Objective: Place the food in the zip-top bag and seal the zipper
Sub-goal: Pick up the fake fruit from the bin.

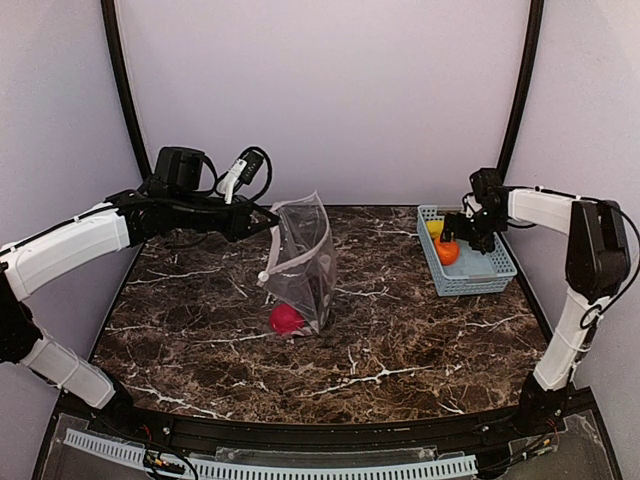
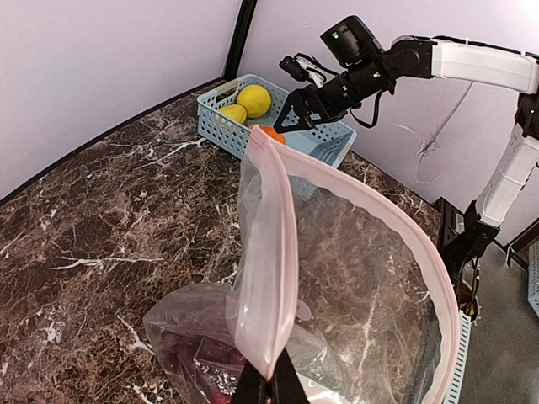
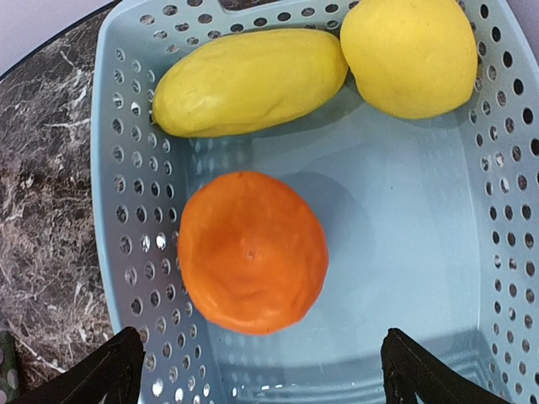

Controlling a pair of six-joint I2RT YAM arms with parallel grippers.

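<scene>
Clear plastic, the zip-top bag (image 1: pixel 300 262) stands mid-frame on the tabletop (image 1: pixel 200 330), with my left hand (image 2: pixel 269 385) pinched closed on its pink zipper (image 2: pixel 268 278). A red apple (image 1: pixel 286 318) sits at its bottom beside something dark, perhaps grapes. At upper right, my right hand (image 3: pixel 261 374) spreads wide and holds nothing, over the orange piece (image 3: pixel 253 251) in the blue basket (image 3: pixel 126 177).

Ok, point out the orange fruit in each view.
Top external: orange fruit at far right, inside the blue basket.
Left wrist: top centre, just above the bag, in the blue basket.
Right wrist: left of centre, on the basket floor.
Shared landmark: the blue basket.
</scene>
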